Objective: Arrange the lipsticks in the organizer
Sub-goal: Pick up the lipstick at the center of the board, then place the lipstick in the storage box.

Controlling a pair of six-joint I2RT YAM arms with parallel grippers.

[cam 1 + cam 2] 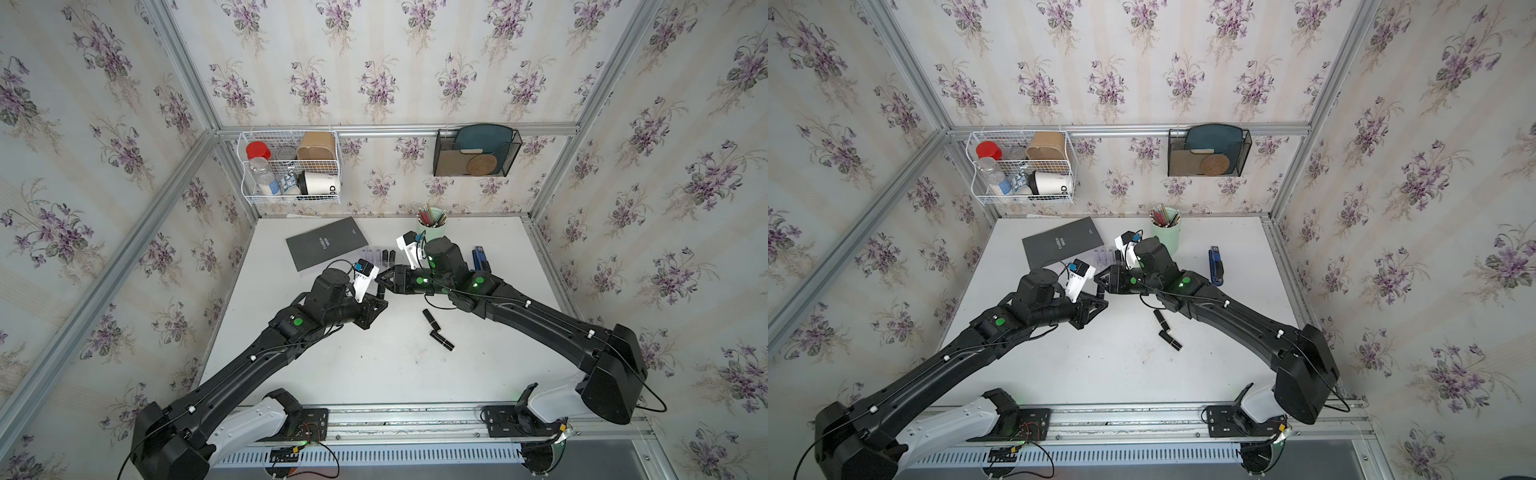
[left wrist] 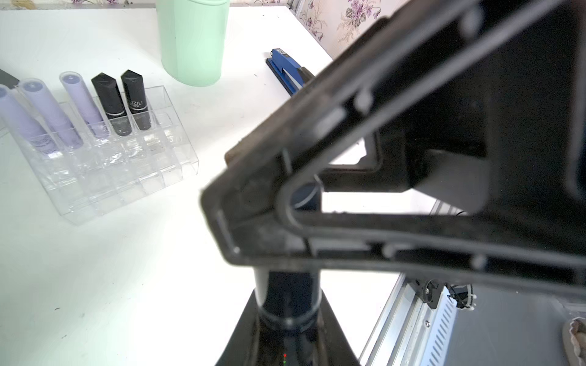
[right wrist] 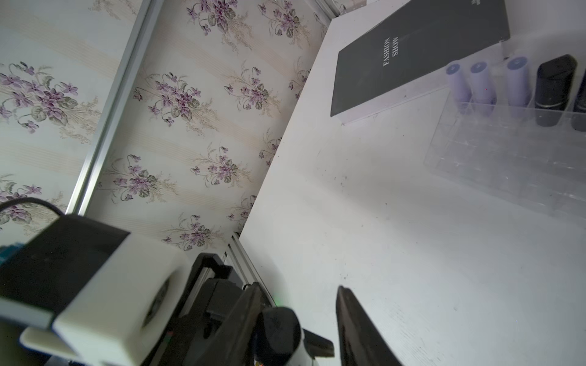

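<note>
1. Clear acrylic, the organizer (image 2: 126,177) sits at the left of the left wrist view. Three lilac lipsticks (image 2: 47,107) and two black ones (image 2: 122,101) stand leaning in the row nearest the frame's top, so the nearer cells are free.
2. A black lipstick (image 2: 285,285) rises from bottom centre of that view, pinched near its base by the left gripper (image 2: 287,320), probably so it can enter a cell end-first.
3. The right gripper (image 3: 298,304) is at the tube's other end. At the bottom of the right wrist view its jaws stand spread, with a gap on one side; blur hides whether the other finger touches. It looks like a hand-over.
4. Two loose lipsticks (image 1: 429,318) lie flat at the centre of a top view, not yet collected.
5. Further out, toward the frame's top: a mint cup (image 2: 192,41), a blue stapler (image 2: 285,69) and a dark booklet (image 3: 412,54).
</note>
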